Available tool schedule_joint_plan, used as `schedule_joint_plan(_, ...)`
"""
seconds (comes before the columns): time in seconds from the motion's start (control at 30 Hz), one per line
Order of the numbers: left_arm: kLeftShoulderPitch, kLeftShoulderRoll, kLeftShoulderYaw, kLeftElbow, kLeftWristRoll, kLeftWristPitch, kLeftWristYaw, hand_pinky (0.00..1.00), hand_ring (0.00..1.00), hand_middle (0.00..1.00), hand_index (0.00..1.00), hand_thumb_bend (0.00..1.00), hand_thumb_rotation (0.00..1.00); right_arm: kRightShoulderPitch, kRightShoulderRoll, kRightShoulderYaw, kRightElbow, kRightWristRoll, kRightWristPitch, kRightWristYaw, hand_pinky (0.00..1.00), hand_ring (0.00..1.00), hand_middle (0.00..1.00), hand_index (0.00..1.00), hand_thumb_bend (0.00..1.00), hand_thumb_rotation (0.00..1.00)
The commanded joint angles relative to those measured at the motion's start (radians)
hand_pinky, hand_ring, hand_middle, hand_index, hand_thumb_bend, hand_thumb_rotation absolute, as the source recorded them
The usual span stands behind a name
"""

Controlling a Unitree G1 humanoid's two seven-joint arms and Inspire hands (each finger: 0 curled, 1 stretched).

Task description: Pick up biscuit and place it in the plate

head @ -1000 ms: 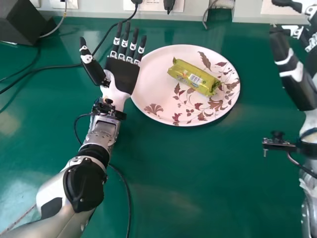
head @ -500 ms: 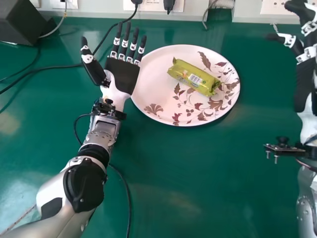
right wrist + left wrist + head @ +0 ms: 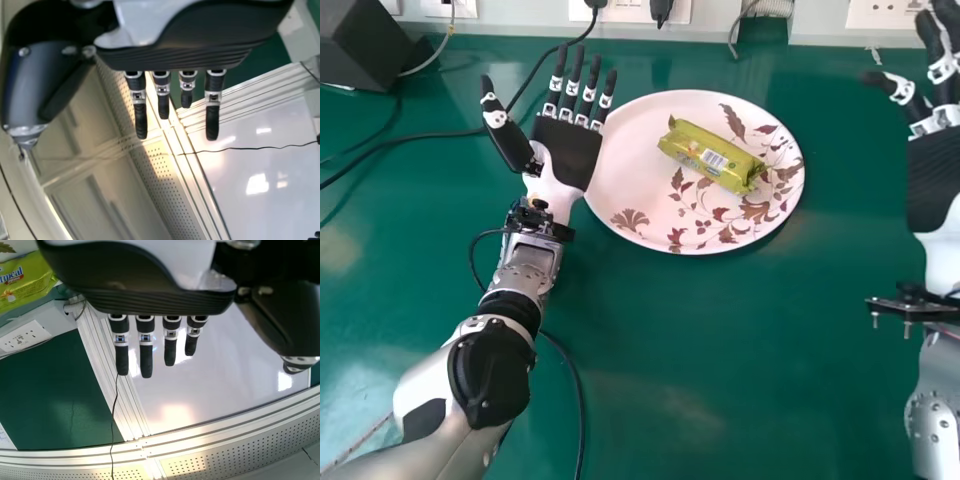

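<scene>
The left hand [image 3: 570, 150] is at the plate's left rim, palm up, its fingers released and straight, pointing toward the far side of the green table [image 3: 660, 340], the thumb spread out to the left; whether it touches the rim I cannot tell. Its forearm slants in from the lower left. The right hand [image 3: 934, 180] is at the right edge of the head view, well apart from the plate, palm up, fingers released and pointing away, one splayed leftward. The biscuit [image 3: 712, 156] lies aslant on the flowered plate [image 3: 630, 175], its yellow-green wrapper bearing a white barcode patch and, in the left wrist view, colored lettering.
</scene>
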Motion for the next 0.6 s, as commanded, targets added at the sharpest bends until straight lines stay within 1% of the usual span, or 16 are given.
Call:
schedule_joint_plan(0.0, 0.047, -0.001, -0.014, 0.015, 0.011, -0.005, -0.004, 0.80, 0.80, 0.92, 0.99, 0.97, 0.38, -0.005, 0.015, -0.016, 0.023, 0.041, 0.008, 0.030, 0.64, 0.79, 0.96, 0.77, 1.00, 0.15)
schedule_joint_plan(0.1, 0.047, 0.000, -0.015, 0.015, 0.012, -0.006, -0.003, 0.78, 0.79, 0.92, 0.98, 0.96, 0.38, -0.012, 0.021, -0.028, 0.052, 0.079, 0.013, 0.070, 0.64, 0.79, 0.96, 0.78, 1.00, 0.16)
schedule_joint_plan(0.17, 0.047, 0.002, -0.014, 0.015, 0.013, -0.003, 0.001, 0.75, 0.79, 0.91, 0.97, 0.96, 0.40, -0.011, 0.025, -0.034, 0.059, 0.092, 0.017, 0.083, 0.64, 0.79, 0.96, 0.78, 1.00, 0.15)
schedule_joint_plan(0.27, 0.046, 0.004, -0.013, 0.016, 0.013, 0.001, 0.008, 0.72, 0.79, 0.90, 0.97, 0.98, 0.43, -0.009, 0.032, -0.043, 0.064, 0.113, 0.024, 0.105, 0.63, 0.77, 0.94, 0.76, 1.00, 0.15)
schedule_joint_plan(0.37, 0.044, 0.006, -0.015, 0.013, 0.015, 0.001, 0.001, 0.73, 0.79, 0.90, 0.97, 0.99, 0.45, -0.006, 0.035, -0.049, 0.056, 0.116, 0.028, 0.117, 0.64, 0.77, 0.94, 0.76, 1.00, 0.15)
schedule_joint_plan(0.47, 0.046, 0.009, -0.014, 0.011, 0.013, 0.003, -0.014, 0.74, 0.80, 0.91, 0.98, 0.98, 0.45, -0.001, 0.038, -0.051, 0.049, 0.113, 0.029, 0.126, 0.65, 0.79, 0.96, 0.77, 1.00, 0.15)
schedule_joint_plan(0.57, 0.050, 0.013, -0.013, 0.011, 0.010, 0.011, -0.024, 0.75, 0.80, 0.92, 0.98, 0.99, 0.46, 0.003, 0.048, -0.049, 0.041, 0.102, 0.026, 0.124, 0.64, 0.79, 0.97, 0.77, 1.00, 0.14)
